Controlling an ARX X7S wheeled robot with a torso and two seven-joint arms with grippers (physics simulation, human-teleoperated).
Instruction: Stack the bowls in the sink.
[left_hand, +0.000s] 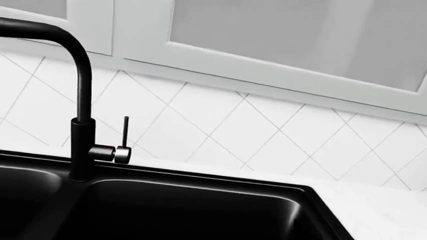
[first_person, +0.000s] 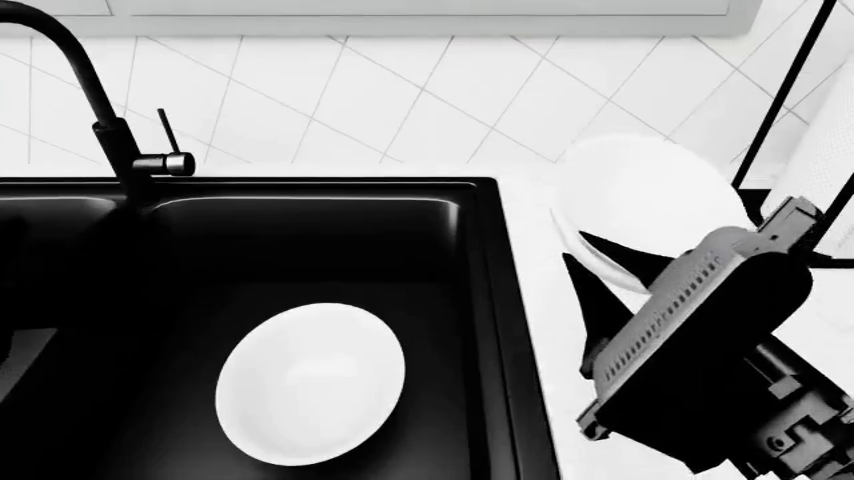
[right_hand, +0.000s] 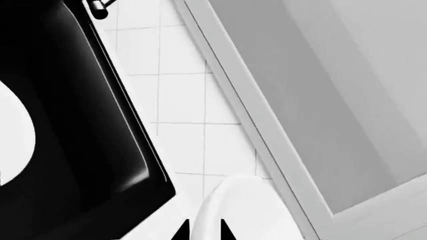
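The right end effector (first_person: 601, 275) pinches the rim of a glossy white bowl (first_person: 647, 200) — rigid, slick, breakable, best held by that thin rim — while its mate (first_person: 310, 383) lies in the black sink (first_person: 501, 300) beside it; the left end effector is unseen.

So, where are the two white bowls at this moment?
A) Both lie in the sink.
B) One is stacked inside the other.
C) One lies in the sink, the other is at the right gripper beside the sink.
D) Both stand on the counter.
C: the head view shows one bowl in the sink and the other bowl at the right gripper, over the counter.
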